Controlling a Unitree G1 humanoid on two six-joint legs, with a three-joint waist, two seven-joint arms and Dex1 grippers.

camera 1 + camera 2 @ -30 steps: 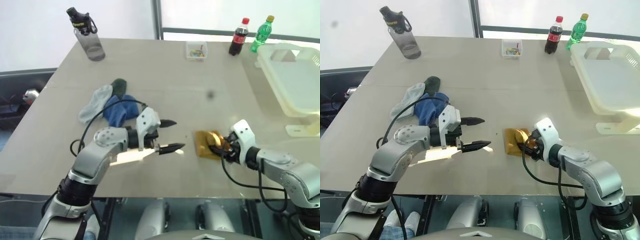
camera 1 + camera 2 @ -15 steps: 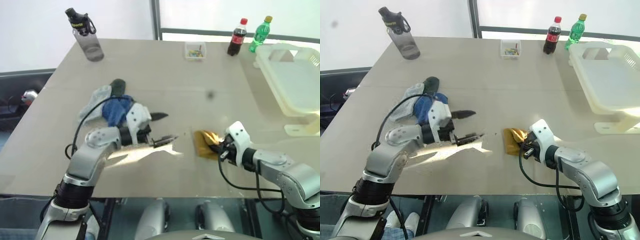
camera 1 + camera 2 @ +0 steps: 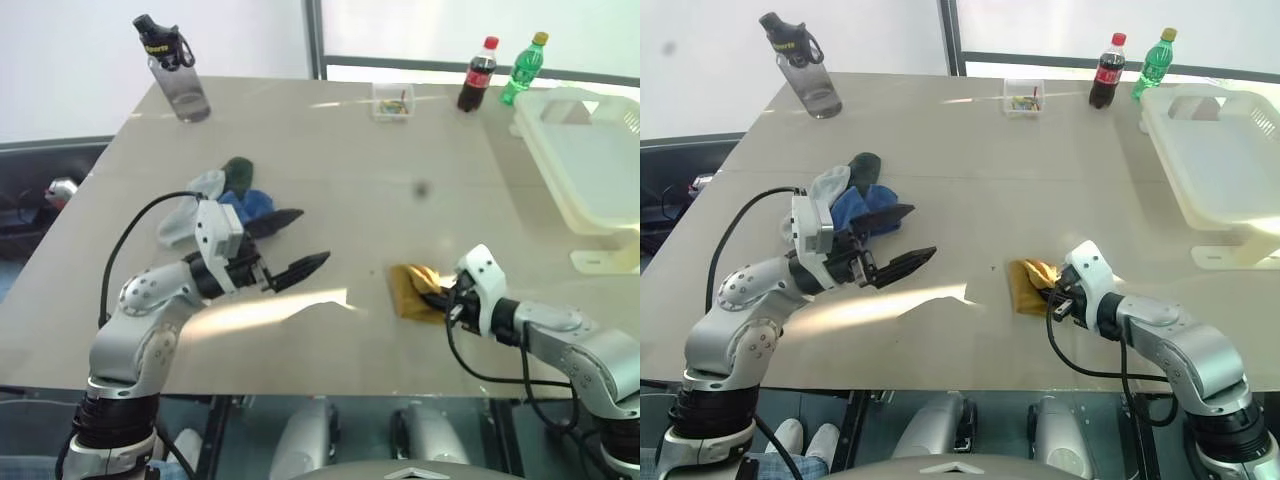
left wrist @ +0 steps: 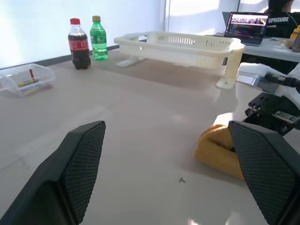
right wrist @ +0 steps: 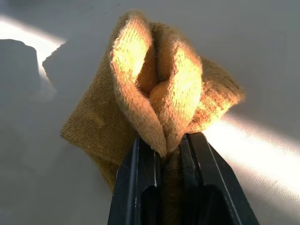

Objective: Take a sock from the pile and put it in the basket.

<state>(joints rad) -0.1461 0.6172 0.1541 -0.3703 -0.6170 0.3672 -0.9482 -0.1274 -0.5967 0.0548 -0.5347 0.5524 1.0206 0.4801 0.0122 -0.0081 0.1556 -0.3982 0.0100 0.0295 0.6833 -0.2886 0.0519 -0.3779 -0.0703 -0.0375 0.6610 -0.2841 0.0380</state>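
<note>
Grey table (image 3: 350, 150), mustard sock (image 3: 410, 290) pinched in right claw (image 3: 437, 297), left claw (image 3: 292, 245) wide, apart.

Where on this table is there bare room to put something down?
Bare: the wide middle of the table between the pile, the mustard sock and the basket. Crowded: the far edge by the clear box and the two bottles.

Four socks (image 3: 414, 290), three bottles (image 3: 477, 75), one basket (image 3: 585, 170), one clear box (image 3: 392, 101)
</note>
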